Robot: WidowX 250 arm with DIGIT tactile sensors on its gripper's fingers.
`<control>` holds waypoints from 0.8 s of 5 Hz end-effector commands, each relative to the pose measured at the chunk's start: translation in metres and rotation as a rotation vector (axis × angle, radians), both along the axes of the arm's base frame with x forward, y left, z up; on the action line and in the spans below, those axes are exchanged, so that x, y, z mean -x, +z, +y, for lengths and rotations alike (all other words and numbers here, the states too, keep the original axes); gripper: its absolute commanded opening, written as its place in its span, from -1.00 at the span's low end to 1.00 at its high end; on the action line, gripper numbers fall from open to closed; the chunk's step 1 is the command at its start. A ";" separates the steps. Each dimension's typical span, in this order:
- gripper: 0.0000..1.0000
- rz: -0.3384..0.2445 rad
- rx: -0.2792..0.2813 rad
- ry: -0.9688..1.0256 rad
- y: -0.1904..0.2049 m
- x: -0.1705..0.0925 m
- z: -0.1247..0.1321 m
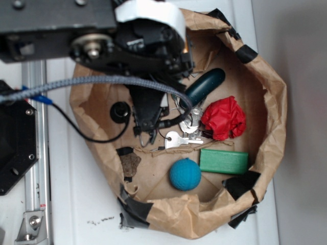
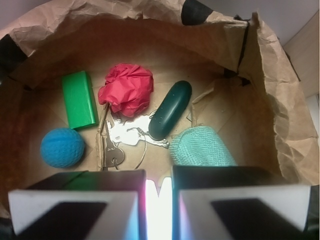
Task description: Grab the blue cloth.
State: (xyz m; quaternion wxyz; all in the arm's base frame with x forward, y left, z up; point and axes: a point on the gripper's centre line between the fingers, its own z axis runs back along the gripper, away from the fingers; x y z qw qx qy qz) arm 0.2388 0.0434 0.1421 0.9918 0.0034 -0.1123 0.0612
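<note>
Low in the wrist frame, right of centre, the blue cloth [image 2: 202, 147] lay bunched on the floor of the brown paper bag [image 2: 280, 125], its lower edge hidden behind the gripper [image 2: 159, 192]. The dark green oblong case [image 2: 170, 110] sat just beside it at its upper left, with the keys [image 2: 131, 135] further left. The pads stood close together with only a thin bright slit between them, so the jaws looked nearly closed and held nothing. In the exterior view the cloth could not be seen; the arm covered that part of the bag.

The ribbed terry looked soft and light, likely to fold and give under the fingers rather than slip. A raised hump of the bunched middle seemed the best place to pinch, away from the case. The red wad [image 2: 127, 89], blue ball [image 2: 62, 147] and green block [image 2: 79, 99] lay well apart on the left.
</note>
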 end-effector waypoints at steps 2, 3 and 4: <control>1.00 0.031 -0.117 -0.039 -0.024 -0.012 0.018; 1.00 0.092 -0.191 -0.097 -0.069 -0.016 0.032; 1.00 0.111 -0.193 -0.106 -0.081 -0.007 0.049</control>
